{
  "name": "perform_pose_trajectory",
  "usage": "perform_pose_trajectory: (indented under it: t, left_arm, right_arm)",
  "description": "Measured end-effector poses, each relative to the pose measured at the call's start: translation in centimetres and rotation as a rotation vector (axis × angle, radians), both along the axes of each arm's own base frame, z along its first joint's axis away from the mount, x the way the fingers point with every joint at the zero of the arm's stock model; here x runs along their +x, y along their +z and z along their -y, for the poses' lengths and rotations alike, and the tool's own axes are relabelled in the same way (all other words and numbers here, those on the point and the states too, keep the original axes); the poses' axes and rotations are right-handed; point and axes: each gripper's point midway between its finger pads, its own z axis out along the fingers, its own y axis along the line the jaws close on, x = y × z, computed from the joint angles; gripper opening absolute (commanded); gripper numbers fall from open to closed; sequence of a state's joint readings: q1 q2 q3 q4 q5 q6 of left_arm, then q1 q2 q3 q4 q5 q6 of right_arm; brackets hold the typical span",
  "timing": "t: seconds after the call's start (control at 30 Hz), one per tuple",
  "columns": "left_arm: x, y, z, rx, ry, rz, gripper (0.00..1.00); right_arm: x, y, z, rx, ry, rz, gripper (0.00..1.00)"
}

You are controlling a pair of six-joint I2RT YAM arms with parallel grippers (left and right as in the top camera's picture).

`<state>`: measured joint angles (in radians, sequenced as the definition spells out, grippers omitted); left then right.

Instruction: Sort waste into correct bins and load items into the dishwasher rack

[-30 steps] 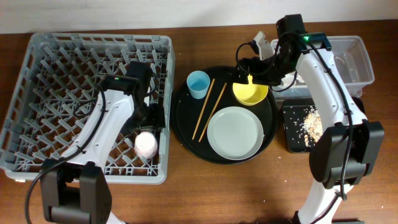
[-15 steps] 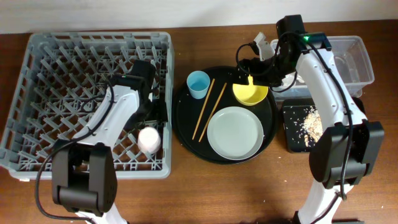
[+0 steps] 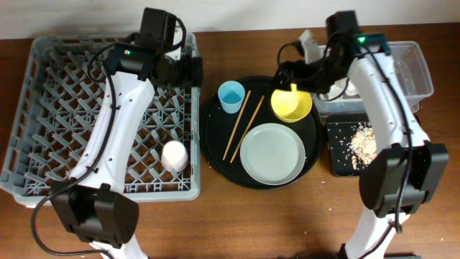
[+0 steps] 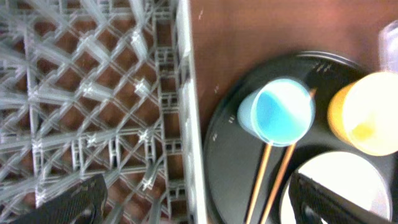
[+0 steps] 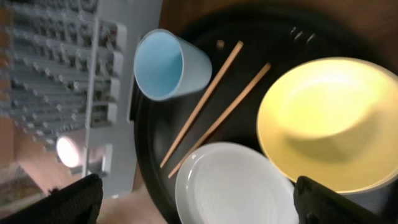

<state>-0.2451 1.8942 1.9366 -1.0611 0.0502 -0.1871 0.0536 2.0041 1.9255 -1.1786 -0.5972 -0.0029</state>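
The pink cup (image 3: pixel 173 155) stands in the grey dishwasher rack (image 3: pixel 65 86), near its front right. My left gripper (image 3: pixel 192 72) is open and empty over the rack's far right edge, beside the light-blue cup (image 3: pixel 231 96). In the left wrist view (image 4: pixel 199 208) the blue cup (image 4: pixel 283 112) lies ahead. The chopsticks (image 3: pixel 243 126), yellow bowl (image 3: pixel 291 103) and grey-green plate (image 3: pixel 272 153) lie on the round black tray. My right gripper (image 3: pixel 289 72) is open and empty above the bowl (image 5: pixel 329 121). Food scraps (image 3: pixel 361 142) lie in the shallow black tray. The wrapper is partly visible in the clear tub.
The round black tray (image 3: pixel 212 147) sits between the rack and the bins. The clear tub (image 3: pixel 410 68) stands at the far right, with the shallow black tray (image 3: pixel 338 162) in front of it. Something white (image 3: pixel 307 40) lies in the tub's left end.
My left gripper has left the pink cup standing in the rack and swung up to the rack's far right corner. My right gripper has barely moved.
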Motion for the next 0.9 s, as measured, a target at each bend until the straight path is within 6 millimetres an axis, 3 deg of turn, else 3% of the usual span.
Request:
perform_pose_trajectory:
  t: [0.07, 0.13, 0.27, 0.33, 0.47, 0.6, 0.77, 0.9]
  left_arm:
    - [1.2, 0.1, 1.2, -0.035, -0.039, 0.035, 0.93]
    - [2.2, -1.7, 3.0, -0.037, -0.08, 0.007, 0.93]
    - [3.7, -7.0, 8.7, -0.027, -0.183, -0.047, 0.92]
    - [3.7, -8.5, 10.3, -0.018, -0.209, -0.058, 0.91]
    - [4.1, -8.5, 10.9, -0.008, -0.213, -0.037, 0.81]
    - [3.8, -9.0, 10.2, 0.036, -0.184, -0.053, 0.72]
    - [3.5, -12.0, 9.9, 0.058, -0.162, -0.124, 0.59]
    - [3.5, -12.1, 9.9, 0.061, -0.162, -0.128, 0.57]
  right_arm:
    - [1.2, 2.9, 2.3, -0.018, -0.059, 0.06, 0.98]
    - [1.5, 4.8, 4.4, -0.034, -0.108, 0.087, 0.98]
    - [1.1, 4.9, 5.0, -0.042, -0.128, 0.064, 0.98]
    - [0.8, 4.8, 5.0, -0.043, -0.128, 0.053, 1.0]
    - [0.7, 4.8, 5.0, -0.042, -0.13, 0.045, 0.98]
    - [0.6, 4.8, 5.0, -0.042, -0.13, 0.04, 0.98]
    - [0.6, 4.8, 5.0, -0.043, -0.13, 0.04, 0.98]
    - [0.5, 4.6, 5.2, -0.054, -0.134, 0.033, 0.98]
